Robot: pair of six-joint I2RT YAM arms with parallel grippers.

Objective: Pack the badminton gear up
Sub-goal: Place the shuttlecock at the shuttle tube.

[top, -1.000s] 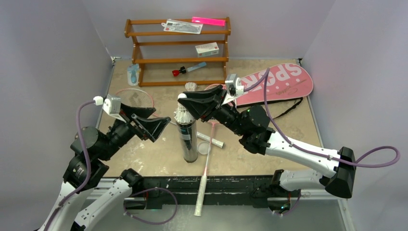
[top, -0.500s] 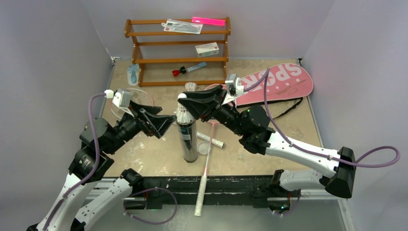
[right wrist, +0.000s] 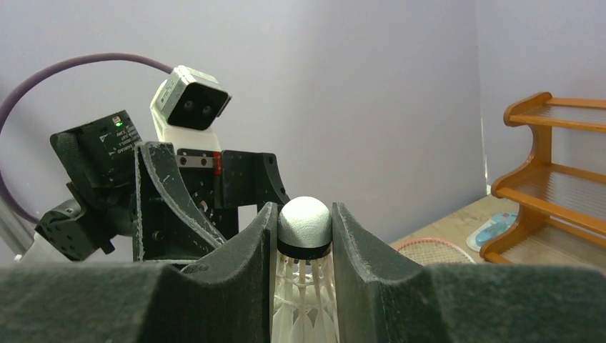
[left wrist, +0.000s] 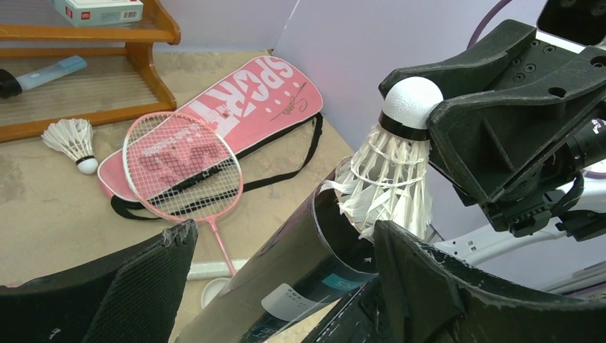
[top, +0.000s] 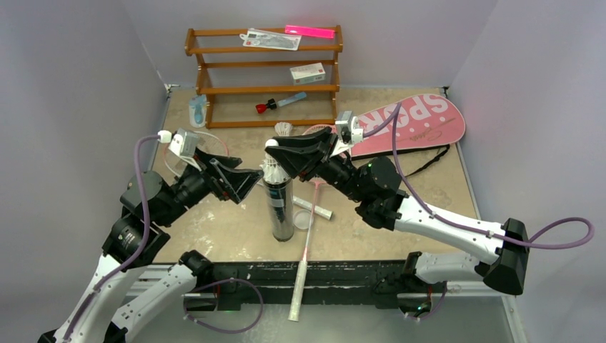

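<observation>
The long black tube stands upright mid-table. My right gripper is shut on the white cork of a feather shuttlecock, whose feathers sit at the tube's open mouth. My left gripper is open, its tips at the tube's upper left side; the tube shows between its fingers. A second shuttlecock lies by the pink SPORT bag. One pink racket lies with its head by the bag and its handle past the front edge. Another racket head lies behind my left arm.
A wooden shelf stands at the back with a small white box and a red-capped blue tool. A round white cap and a white stick lie right of the tube. A blue-and-white item lies left of the shelf.
My left arm has moved only slightly right and forward, its open gripper still beside the tube. The right gripper and its shuttlecock have stayed put.
</observation>
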